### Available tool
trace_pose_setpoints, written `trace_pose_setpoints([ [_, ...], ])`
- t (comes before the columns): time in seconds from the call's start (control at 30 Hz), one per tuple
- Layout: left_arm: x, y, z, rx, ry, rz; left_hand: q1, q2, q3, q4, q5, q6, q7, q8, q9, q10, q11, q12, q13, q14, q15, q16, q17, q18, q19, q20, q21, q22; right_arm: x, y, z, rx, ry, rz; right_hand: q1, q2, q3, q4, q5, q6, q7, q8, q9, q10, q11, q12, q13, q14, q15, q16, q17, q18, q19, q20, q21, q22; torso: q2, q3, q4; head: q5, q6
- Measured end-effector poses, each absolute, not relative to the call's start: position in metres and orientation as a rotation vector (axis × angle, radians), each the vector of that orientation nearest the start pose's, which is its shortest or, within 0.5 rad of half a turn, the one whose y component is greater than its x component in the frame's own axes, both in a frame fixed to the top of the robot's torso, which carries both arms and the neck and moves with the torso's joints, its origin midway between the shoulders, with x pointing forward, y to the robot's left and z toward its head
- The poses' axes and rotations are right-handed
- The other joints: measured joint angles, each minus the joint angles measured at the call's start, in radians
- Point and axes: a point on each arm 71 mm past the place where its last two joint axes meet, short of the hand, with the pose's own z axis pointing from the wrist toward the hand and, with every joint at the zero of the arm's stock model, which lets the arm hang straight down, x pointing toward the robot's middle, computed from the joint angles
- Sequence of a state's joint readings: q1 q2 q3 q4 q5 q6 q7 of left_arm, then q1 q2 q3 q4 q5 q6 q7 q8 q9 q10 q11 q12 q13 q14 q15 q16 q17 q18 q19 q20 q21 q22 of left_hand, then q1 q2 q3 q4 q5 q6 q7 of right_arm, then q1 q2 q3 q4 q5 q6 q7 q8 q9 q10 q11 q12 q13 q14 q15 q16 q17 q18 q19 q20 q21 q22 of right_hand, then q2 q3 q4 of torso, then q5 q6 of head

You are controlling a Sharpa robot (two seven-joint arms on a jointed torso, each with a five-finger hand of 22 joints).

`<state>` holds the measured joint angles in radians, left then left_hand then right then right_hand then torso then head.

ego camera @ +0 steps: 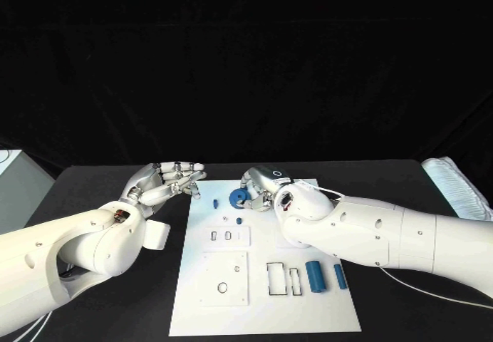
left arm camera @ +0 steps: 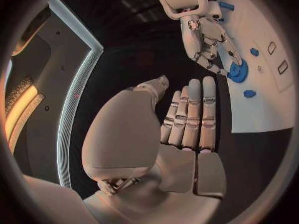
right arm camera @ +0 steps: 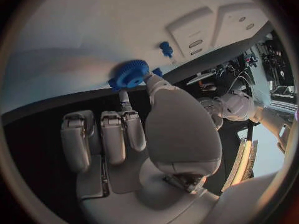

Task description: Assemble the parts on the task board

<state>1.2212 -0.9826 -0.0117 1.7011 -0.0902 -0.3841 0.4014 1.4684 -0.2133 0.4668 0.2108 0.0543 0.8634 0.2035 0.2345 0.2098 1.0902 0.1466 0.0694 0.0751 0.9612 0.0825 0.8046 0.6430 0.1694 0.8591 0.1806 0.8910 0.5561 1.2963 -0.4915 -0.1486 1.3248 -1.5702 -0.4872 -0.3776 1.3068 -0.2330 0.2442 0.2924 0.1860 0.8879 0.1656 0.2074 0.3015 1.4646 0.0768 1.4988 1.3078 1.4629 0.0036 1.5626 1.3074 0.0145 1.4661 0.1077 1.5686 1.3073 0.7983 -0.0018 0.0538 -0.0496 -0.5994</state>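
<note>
The white task board (ego camera: 267, 285) lies in the middle of the black table. My right hand (ego camera: 262, 189) is over its far end and pinches a blue gear (ego camera: 239, 199) between thumb and a finger; the right wrist view shows the gear (right arm camera: 129, 73) at the fingertips of that hand (right arm camera: 143, 129), close against the board (right arm camera: 93, 35). My left hand (ego camera: 164, 182) hovers at the board's far left corner, holding nothing; its fingers (left arm camera: 187, 119) lie straight and side by side. A small blue peg (ego camera: 216, 203) stands left of the gear, another small part (ego camera: 239, 220) just nearer.
Two blue cylinders (ego camera: 315, 276) (ego camera: 341, 276) lie on the board's right side beside a rectangular slot (ego camera: 277, 278). White blocks with slots and holes (ego camera: 224, 236) sit on the board's left half. A white object (ego camera: 457, 187) lies at the table's far right edge.
</note>
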Motion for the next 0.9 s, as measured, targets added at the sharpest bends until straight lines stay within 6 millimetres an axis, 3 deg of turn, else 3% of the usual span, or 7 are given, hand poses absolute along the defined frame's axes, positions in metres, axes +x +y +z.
trace_pose_setpoints([
  [0.43,0.4623,0.2277,-0.1419,-0.998,1.365,-1.529,0.000,0.000,0.003,-0.003,0.000,0.000,0.000,0.000,0.000,0.000,0.000,0.000,0.000,0.000,0.000,0.000,0.000,0.000,-0.007,0.000,0.004,0.001,0.5173,-0.0910,-0.1743,-0.150,1.541,0.530,-0.067,0.040,0.000,0.000,0.000,0.031,-0.013,0.009,0.004,0.000,0.000,0.012,0.000,0.000,0.000,0.000,0.000,0.000,0.000,0.000,0.000,0.001,0.000,0.0003,-0.0006,-0.001,-0.002],
  [0.9,0.4623,0.2288,-0.1420,-0.999,1.366,-1.526,0.000,0.000,0.003,-0.003,0.000,0.000,0.000,0.000,0.000,0.000,0.000,0.000,0.000,0.000,0.000,0.000,-0.002,0.000,-0.007,0.000,0.004,0.002,0.5191,-0.0934,-0.1736,-0.143,1.555,0.530,-0.088,0.043,0.000,0.000,0.000,0.031,-0.013,0.009,0.003,0.000,0.000,0.012,0.000,0.000,0.000,0.000,0.000,0.000,0.000,0.000,0.000,0.001,0.000,-0.0003,0.0001,-0.003,-0.001],
])
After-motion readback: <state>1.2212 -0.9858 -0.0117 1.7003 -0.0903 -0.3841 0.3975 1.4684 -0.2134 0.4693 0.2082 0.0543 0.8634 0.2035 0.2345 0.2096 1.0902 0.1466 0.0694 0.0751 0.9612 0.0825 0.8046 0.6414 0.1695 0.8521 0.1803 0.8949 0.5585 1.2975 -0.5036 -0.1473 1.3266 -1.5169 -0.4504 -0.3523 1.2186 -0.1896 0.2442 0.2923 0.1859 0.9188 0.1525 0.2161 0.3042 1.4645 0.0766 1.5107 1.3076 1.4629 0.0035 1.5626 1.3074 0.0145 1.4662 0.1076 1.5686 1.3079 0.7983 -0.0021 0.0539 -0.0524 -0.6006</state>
